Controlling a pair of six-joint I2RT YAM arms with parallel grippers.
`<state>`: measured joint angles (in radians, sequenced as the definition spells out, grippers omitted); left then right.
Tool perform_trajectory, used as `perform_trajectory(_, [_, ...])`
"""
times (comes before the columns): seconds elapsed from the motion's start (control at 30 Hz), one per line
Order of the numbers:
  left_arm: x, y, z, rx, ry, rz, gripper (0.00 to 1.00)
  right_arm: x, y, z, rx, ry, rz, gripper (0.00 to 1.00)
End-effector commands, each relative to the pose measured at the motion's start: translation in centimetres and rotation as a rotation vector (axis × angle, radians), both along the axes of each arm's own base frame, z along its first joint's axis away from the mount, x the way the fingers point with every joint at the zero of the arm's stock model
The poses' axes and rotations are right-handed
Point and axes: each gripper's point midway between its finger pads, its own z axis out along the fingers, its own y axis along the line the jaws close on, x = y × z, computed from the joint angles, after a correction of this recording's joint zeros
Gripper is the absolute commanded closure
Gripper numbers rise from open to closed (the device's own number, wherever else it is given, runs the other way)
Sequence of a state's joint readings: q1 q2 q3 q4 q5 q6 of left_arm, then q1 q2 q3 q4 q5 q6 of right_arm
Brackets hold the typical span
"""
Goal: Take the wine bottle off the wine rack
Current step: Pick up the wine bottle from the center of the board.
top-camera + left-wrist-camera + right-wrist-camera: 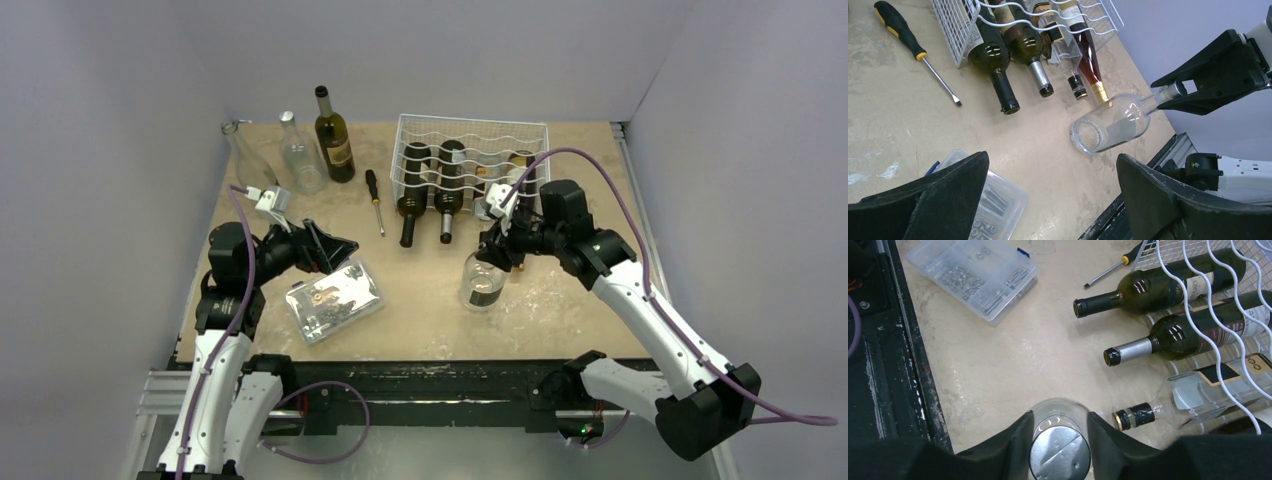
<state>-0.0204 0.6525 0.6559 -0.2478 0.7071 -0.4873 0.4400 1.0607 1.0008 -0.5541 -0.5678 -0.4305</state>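
A clear wine bottle (484, 283) with a silver cap (1059, 452) stands upright on the table just in front of the white wire wine rack (470, 128). My right gripper (497, 250) is shut on its neck, one finger on each side just below the cap. In the left wrist view the same bottle (1113, 127) is outside the rack (950, 25), next to the necks of the bottles lying in it. Two dark bottles (412, 180) and other bottles lie in the rack. My left gripper (335, 250) is open at the left, holding nothing.
A clear plastic parts box (333, 298) lies under the left gripper. A black-and-yellow screwdriver (375, 200) lies left of the rack. A dark bottle (333, 140) and two clear ones (300, 155) stand at the back left. A black rail (450, 380) borders the near edge.
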Motion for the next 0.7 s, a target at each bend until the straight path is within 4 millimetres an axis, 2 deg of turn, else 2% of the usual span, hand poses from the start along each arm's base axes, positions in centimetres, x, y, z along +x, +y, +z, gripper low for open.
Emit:
perform_trajectory(0.0, [0.1, -0.2, 0.7, -0.003, -0.046, -0.017, 0.0, 0.1, -0.2, -0.2, -0.019, -0.032, 0.017, 0.49])
perform_trajectory(0.1, [0.1, -0.2, 0.7, -0.004, -0.048, -0.017, 0.0, 0.0, -0.3, -0.3, -0.026, -0.03, 0.022, 0.44])
perform_trajectory(0.23, [0.1, -0.2, 0.7, -0.003, -0.048, -0.015, 0.0, -0.1, -0.3, -0.3, -0.028, -0.03, 0.024, 0.48])
perform_trajectory(0.33, [0.0, -0.2, 0.7, -0.003, -0.048, -0.017, 0.0, -0.2, -0.3, -0.5, -0.033, -0.028, 0.03, 0.61])
perform_trajectory(0.4, [0.0, -0.2, 0.7, -0.003, -0.049, -0.016, 0.0, -0.6, -0.3, -0.6, -0.041, -0.025, 0.052, 0.77])
perform_trajectory(0.5, [0.0, -0.2, 0.7, -0.004, -0.049, -0.017, 0.0, -1.5, -0.4, 0.3, -0.037, -0.047, 0.097, 0.94])
perform_trajectory(0.57, [0.0, -0.2, 0.8, -0.004, -0.05, -0.017, 0.0, -2.0, -0.6, 1.2, -0.038, -0.072, 0.111, 1.0])
perform_trajectory(0.67, [0.0, -0.2, 0.8, -0.003, -0.05, -0.017, 0.0, -2.8, -0.8, 2.7, -0.039, -0.104, 0.144, 1.0])
